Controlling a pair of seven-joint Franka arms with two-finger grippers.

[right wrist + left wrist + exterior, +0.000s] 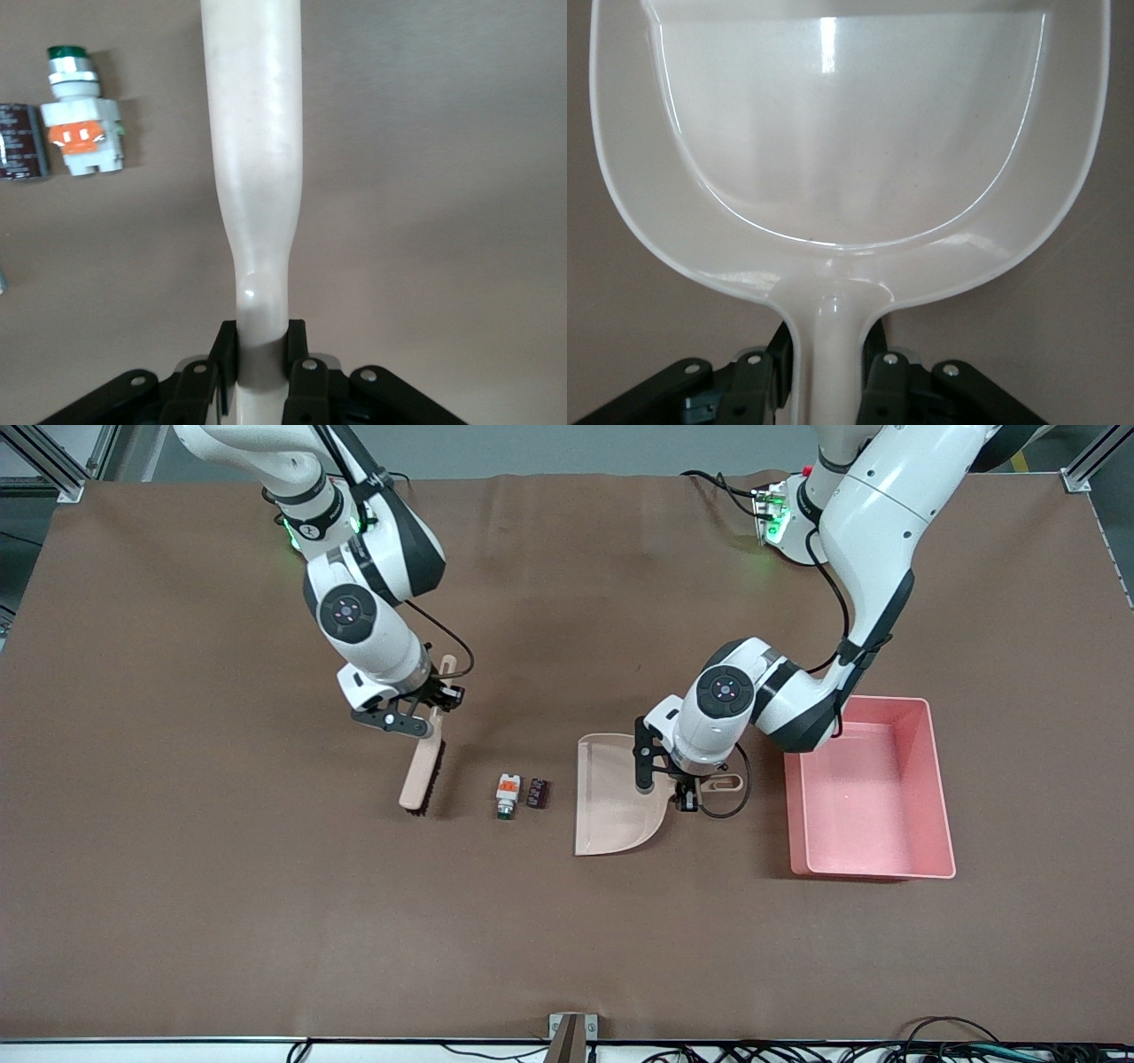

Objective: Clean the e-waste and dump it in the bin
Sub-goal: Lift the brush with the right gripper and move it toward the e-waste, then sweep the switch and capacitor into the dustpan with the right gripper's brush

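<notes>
The e-waste lies on the brown table between a brush and a dustpan: a white part with an orange top and green end, and beside it a dark block. My right gripper is shut on the beige brush's handle. The brush points bristles-down, toward the right arm's end from the parts. My left gripper is shut on the handle of the beige dustpan. The pan lies flat with its mouth facing the parts. It is bare inside.
The bin, a pink tub with tall walls, stands toward the left arm's end beside the dustpan, under the left arm's elbow. Cables run along the table edge nearest the front camera.
</notes>
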